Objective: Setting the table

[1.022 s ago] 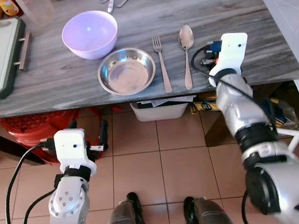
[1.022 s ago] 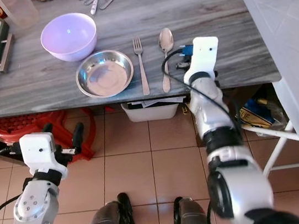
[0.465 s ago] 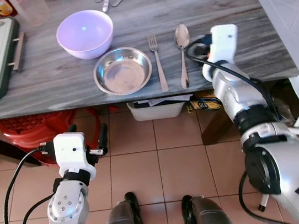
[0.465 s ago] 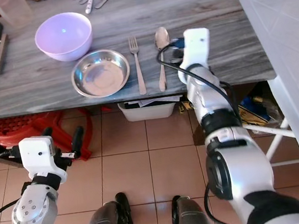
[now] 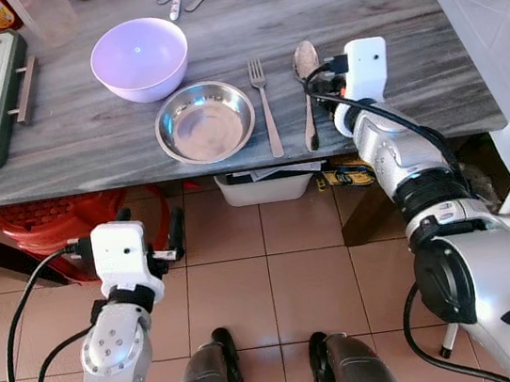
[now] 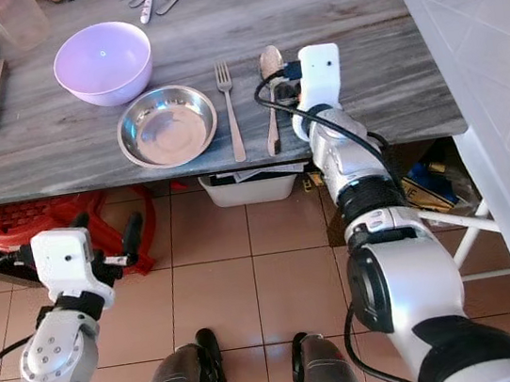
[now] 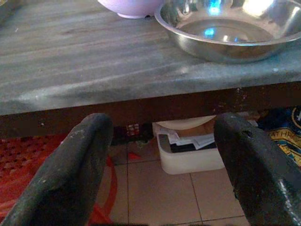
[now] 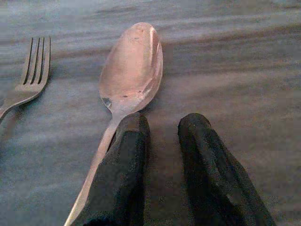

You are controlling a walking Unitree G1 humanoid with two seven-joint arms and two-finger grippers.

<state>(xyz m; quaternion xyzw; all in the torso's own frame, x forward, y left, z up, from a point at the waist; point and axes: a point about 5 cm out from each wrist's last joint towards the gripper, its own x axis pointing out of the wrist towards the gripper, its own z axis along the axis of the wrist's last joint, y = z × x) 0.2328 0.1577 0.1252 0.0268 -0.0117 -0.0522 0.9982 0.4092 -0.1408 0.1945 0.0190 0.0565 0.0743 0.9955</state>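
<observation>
Spoon (image 8: 129, 80) lies on tabletop (image 5: 381, 2) beside fork (image 5: 265, 104); steel bowl (image 5: 204, 122) and purple bowl (image 5: 139, 59) empty. Right pincer (image 8: 162, 136) narrow beside spoon; left pincer (image 7: 160, 155) wide.

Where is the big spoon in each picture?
Left eye view: the spoon lies on the table, right of the fork.
Right eye view: same spot, spoon beside the right gripper.
Left wrist view: not in it.
Right wrist view: spoon beside the gripper's fingers.
Shared landmark: the fork.
</observation>
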